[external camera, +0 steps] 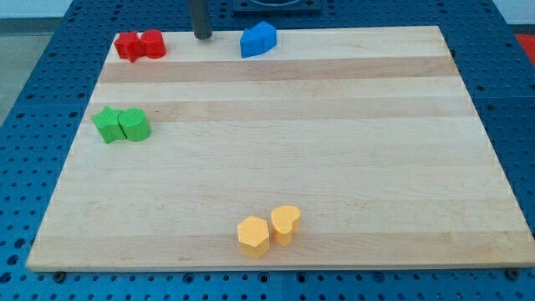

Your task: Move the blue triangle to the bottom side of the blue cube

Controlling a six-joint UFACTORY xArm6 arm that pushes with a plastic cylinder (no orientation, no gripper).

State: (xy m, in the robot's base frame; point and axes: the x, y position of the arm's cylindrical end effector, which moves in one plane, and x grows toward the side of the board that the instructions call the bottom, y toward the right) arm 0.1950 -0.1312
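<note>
Blue triangle: a blue plastic block point(266, 35) lying at the table's top edge, a little to the view's left of the middle. It is the left-hand part of a joined blue pair, and its wedge shape is only partly legible from this angle.
Blue cube: the blue plastic block point(250, 43) forming the right-hand part of the same pair, touching the triangle. The seam between the two is hard to make out.
Relation of the pair: side by side along the top edge; the triangle is not on the cube's bottom side.
My tip: the lower end of the dark rod point(203, 37) rests on the board at the top edge, just to the view's left of the blue triangle and apart from it.
Jaws: none exist on this rig; the rod has hold of nothing and touches no block.
Progress: judged as not begun. The triangle must still be separated from the cube and brought round to its bottom side.
Red blocks point(140, 45): two touching pieces at the top-left corner.
Green blocks point(122, 124): two touching pieces near the left edge.
Yellow blocks point(268, 230): a hexagonal piece and a heart-like piece, touching, near the bottom edge.
Wooden table point(334, 167): pale planks, otherwise bare.
</note>
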